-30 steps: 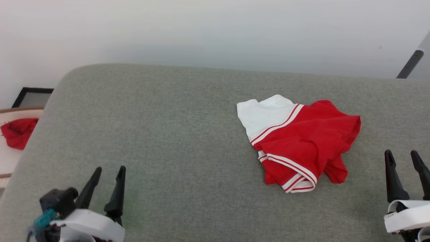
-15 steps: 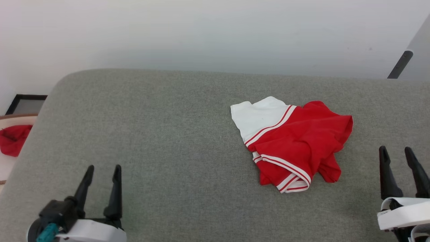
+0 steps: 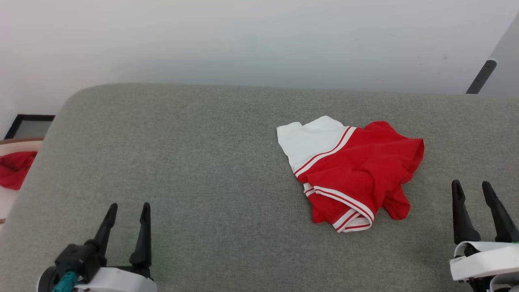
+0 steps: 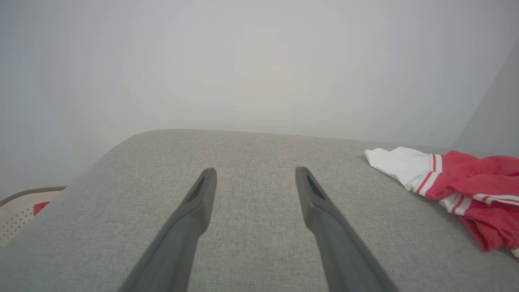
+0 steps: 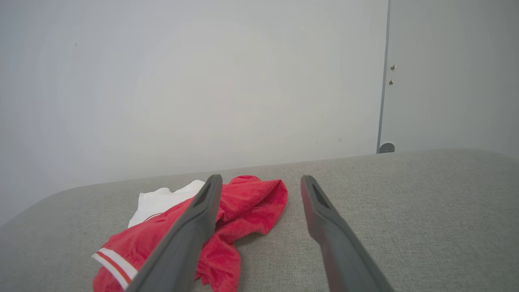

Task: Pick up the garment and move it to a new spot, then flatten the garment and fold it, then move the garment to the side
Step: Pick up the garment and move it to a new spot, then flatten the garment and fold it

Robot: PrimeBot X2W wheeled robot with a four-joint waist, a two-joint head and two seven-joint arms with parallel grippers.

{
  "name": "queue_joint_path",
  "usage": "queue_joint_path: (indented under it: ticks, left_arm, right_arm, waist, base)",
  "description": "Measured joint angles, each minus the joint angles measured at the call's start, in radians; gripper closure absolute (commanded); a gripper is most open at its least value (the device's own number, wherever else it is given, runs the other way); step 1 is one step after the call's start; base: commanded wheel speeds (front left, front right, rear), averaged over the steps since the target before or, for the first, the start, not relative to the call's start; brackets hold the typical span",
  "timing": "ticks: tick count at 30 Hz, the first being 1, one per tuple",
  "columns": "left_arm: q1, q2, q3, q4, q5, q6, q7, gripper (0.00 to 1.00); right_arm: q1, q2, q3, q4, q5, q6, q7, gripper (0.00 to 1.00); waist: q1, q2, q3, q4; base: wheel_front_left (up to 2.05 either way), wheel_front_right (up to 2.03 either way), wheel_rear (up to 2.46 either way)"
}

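Garment point(image 3: 357, 174), judged soft and limp, is seen crumpled; striped hem point(image 3: 349, 213) is favoured for pinching. Left gripper point(image 3: 129, 206) and right gripper point(image 3: 470, 183) are shown spread, empty.

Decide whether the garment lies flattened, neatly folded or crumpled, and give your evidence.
Crumpled. The garment lies bunched on the grey cushion, its red fabric wrinkled and its striped trim folded back on itself.

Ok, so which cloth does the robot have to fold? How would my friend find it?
Look at the grey cushion; the garment lies crumpled on its right half, nearer the right gripper. Unlike the plain red cloth off its left edge, it has a white panel and striped trim.
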Motion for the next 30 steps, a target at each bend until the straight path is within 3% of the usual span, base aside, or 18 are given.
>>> queue_joint_path:
  ticks: [14, 18, 21, 24, 30]
  left_arm:
    - [-0.002, -0.019, 0.001, 0.014, 0.011, -0.018, 0.000, 0.00]
    - [-0.129, 0.055, -0.084, 0.028, 0.007, -0.021, 0.042, 0.00]
    - [-0.290, 0.131, -0.189, 0.027, -0.040, -0.021, 0.136, 0.00]
    - [-0.474, 0.204, -0.304, 0.046, -0.139, -0.022, 0.255, 0.00]
    - [-0.806, 0.297, -0.565, 0.156, -0.374, -0.022, 0.505, 0.00]
  right_arm:
    - [-0.002, -0.002, 0.010, 0.007, 0.000, 0.000, 0.000, 0.00]
    - [-0.018, 0.004, 0.017, -0.001, 0.002, 0.000, -0.001, 0.00]
    - [-0.047, 0.010, 0.025, -0.009, 0.010, 0.000, -0.001, 0.00]
    - [-0.076, 0.023, 0.034, -0.014, 0.027, 0.000, -0.002, 0.00]
    - [-0.142, 0.058, 0.043, -0.017, 0.044, 0.000, -0.002, 0.00]
  waist:
    - [0.0000, 0.0000, 0.009, -0.003]
    - [0.0000, 0.0000, 0.035, -0.007]
    - [0.0000, 0.0000, 0.065, -0.014]
    - [0.0000, 0.0000, 0.105, -0.027]
    - [0.0000, 0.0000, 0.201, -0.069]
  base:
    - [0.00, 0.00, 0.00]
    - [0.00, 0.00, 0.00]
    - [0.00, 0.00, 0.00]
    - [0.00, 0.00, 0.00]
    - [0.00, 0.00, 0.00]
